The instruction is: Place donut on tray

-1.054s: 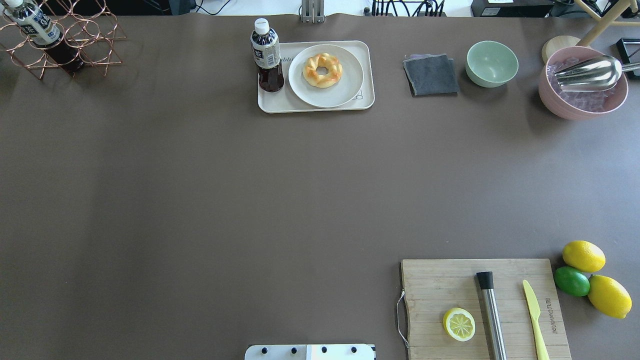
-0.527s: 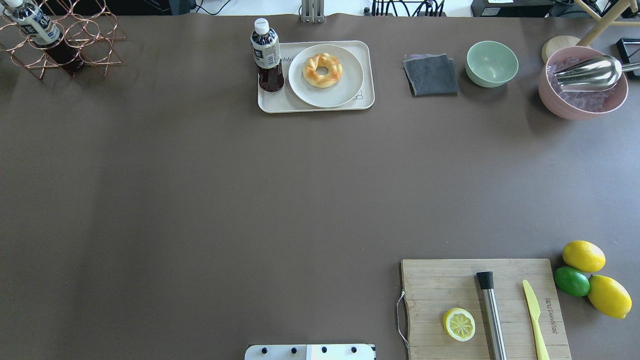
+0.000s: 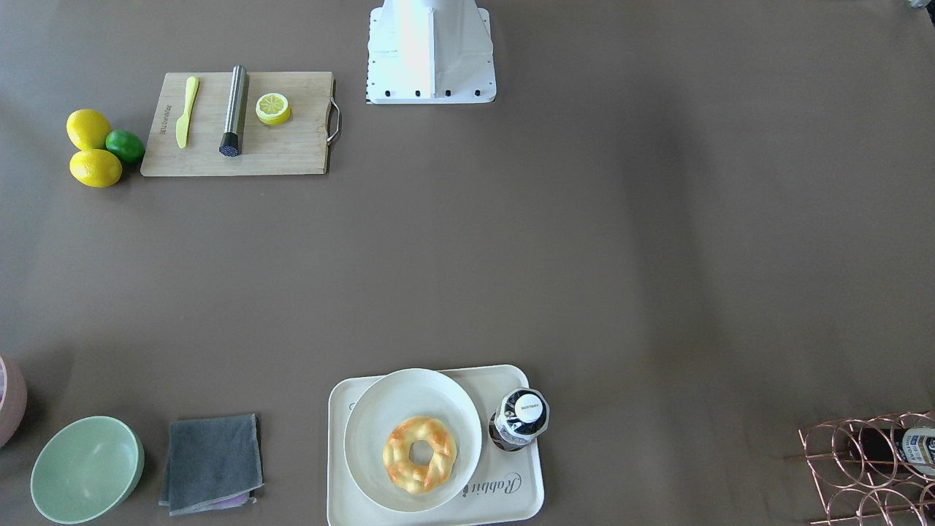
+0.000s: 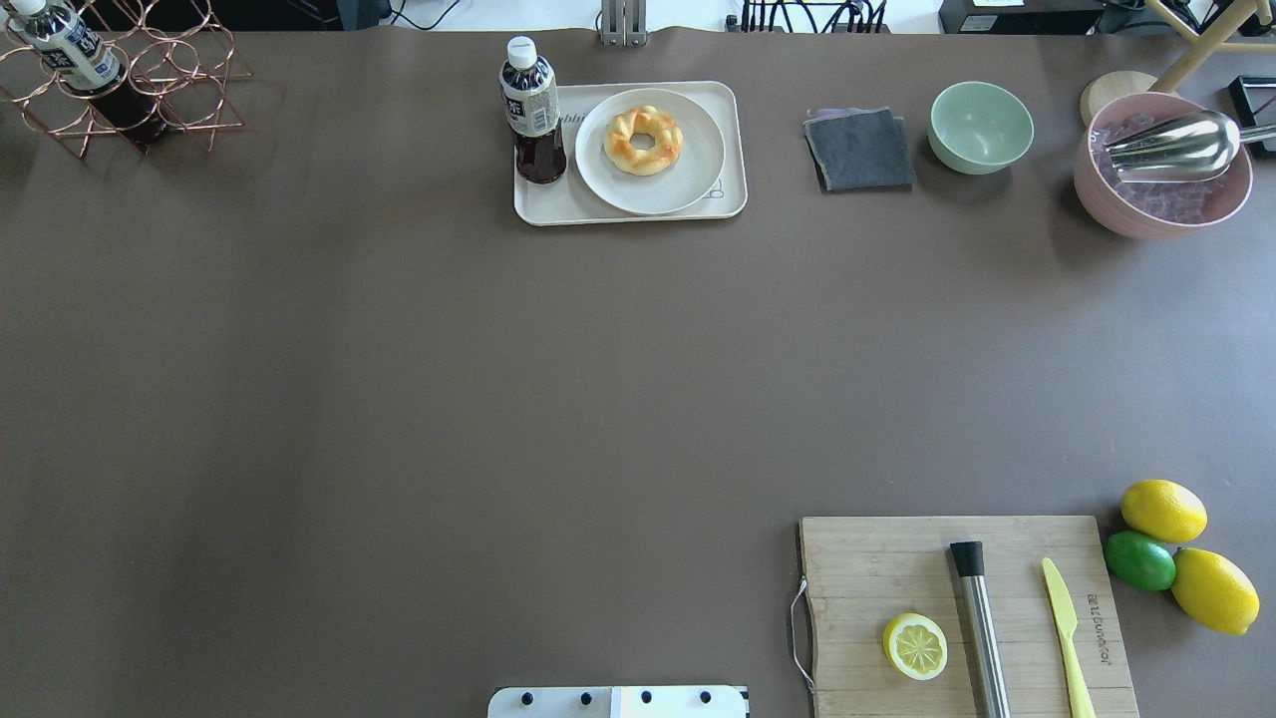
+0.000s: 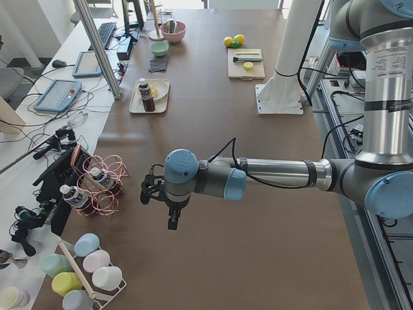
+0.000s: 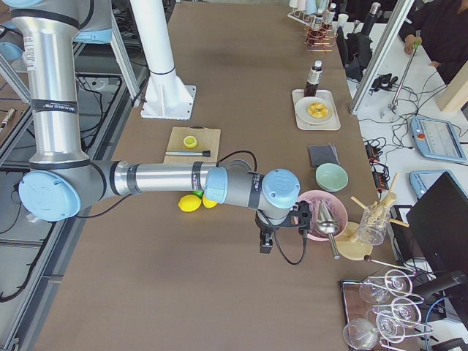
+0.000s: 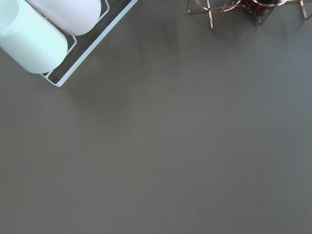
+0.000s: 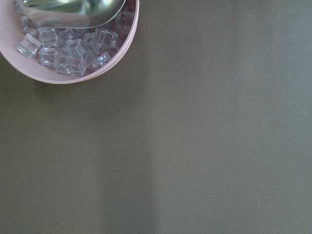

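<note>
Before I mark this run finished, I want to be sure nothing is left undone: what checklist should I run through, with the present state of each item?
1. Donut on tray: ok; it lies on the plate, which sits on the tray.
2. Donut released: ok; no end effector near it.
3. Bottle upright on tray: ok.
4. Left end effector open: cannot tell; seen only from the side.
5. Right end effector open: cannot tell, likewise.
</note>
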You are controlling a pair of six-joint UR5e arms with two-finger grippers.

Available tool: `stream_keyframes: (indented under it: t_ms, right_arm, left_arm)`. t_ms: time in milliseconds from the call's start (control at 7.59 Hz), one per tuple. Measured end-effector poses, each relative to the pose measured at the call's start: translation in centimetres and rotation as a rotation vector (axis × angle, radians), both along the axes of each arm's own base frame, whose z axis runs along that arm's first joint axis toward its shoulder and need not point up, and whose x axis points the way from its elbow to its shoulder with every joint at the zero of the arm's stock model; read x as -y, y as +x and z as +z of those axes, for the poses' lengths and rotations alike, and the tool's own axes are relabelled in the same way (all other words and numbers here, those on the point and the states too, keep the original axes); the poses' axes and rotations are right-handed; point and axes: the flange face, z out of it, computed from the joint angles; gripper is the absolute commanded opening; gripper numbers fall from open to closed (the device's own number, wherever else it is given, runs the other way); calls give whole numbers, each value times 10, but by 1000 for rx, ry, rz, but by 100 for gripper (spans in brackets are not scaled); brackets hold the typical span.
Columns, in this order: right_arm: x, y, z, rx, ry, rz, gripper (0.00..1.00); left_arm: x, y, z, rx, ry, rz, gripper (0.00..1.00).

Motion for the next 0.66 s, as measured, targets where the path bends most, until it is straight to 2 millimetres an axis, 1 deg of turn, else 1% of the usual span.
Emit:
stream_keyframes:
  t_ms: [132,263,659]
  right_arm:
    - [1,-2,-1,-1,3,-4,100]
    - [5,-3,-3,-2,7,-7,100]
    - [9,-4,-6,-3,12,-10,100]
  left_arm:
    - [-4,6,-6,-10,-6,0,98]
    - [-6,8,-7,-12,-9,1,98]
    - [-6,11,-4,-10,-18,5,98]
